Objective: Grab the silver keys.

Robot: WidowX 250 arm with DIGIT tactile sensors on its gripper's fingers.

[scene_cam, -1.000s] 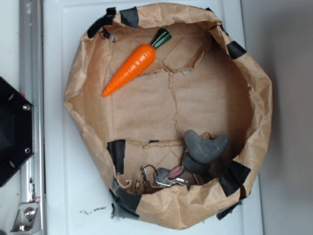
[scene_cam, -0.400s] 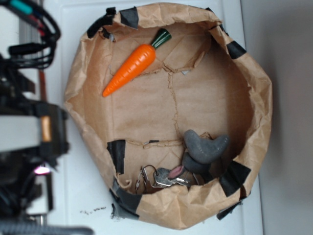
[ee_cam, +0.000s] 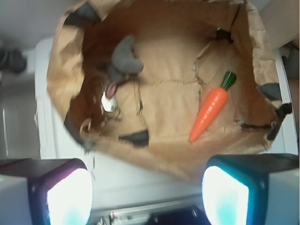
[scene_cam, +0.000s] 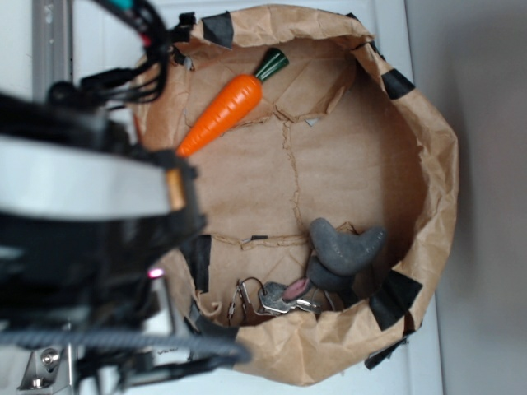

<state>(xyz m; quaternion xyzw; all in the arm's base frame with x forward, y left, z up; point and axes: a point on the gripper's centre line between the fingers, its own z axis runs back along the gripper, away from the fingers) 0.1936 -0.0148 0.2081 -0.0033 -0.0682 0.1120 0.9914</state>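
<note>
The silver keys (scene_cam: 276,298) with a small pink tag lie at the bottom edge of a brown paper bag's floor, against the paper wall. In the wrist view the keys (ee_cam: 109,101) show at the upper left, far ahead of my gripper (ee_cam: 147,197). Both lit fingertips (ee_cam: 70,199) stand wide apart at the frame's bottom corners with nothing between them, over the white surface outside the bag's near rim. In the exterior view my blurred arm (scene_cam: 82,206) covers the bag's left rim; its fingers do not show there.
A dark gray soft lump (scene_cam: 346,247) lies right beside the keys, partly over them. An orange carrot (scene_cam: 224,111) rests at the bag's upper left. The crumpled bag wall (scene_cam: 436,164), patched with black tape, rings everything. A metal rail (scene_cam: 49,41) runs along the left.
My arm has swung in from the left and now overlaps the bag's left rim. Keys, lump and carrot have not moved.
</note>
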